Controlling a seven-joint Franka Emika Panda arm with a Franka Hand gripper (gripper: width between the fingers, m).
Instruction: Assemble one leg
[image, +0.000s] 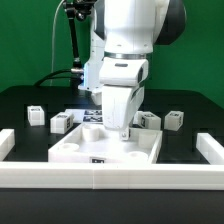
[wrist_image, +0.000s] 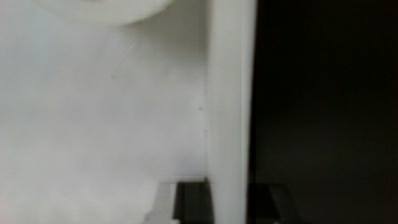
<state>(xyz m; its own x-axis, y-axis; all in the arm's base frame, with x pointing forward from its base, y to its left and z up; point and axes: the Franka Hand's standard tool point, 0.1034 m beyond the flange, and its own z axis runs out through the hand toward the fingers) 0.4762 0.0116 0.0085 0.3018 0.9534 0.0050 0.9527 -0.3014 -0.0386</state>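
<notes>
The large flat white square panel (image: 100, 150) lies on the black table near the front. My gripper (image: 122, 130) reaches down onto the middle of its far edge. In the wrist view the panel (wrist_image: 107, 110) fills most of the picture, and its raised rim (wrist_image: 228, 90) runs between my two dark fingers (wrist_image: 196, 205). The gripper (wrist_image: 231, 192) has one finger on each side of the rim and looks closed on it. Several small white legs with tags stand behind the panel: two on the exterior view's left (image: 34, 114) (image: 60, 122) and two on its right (image: 150, 120) (image: 175, 120).
The marker board (image: 90, 116) lies behind the panel, partly hidden by my arm. A white rail (image: 110, 180) runs along the table's front, with side pieces on the exterior view's left (image: 8, 140) and right (image: 212, 148).
</notes>
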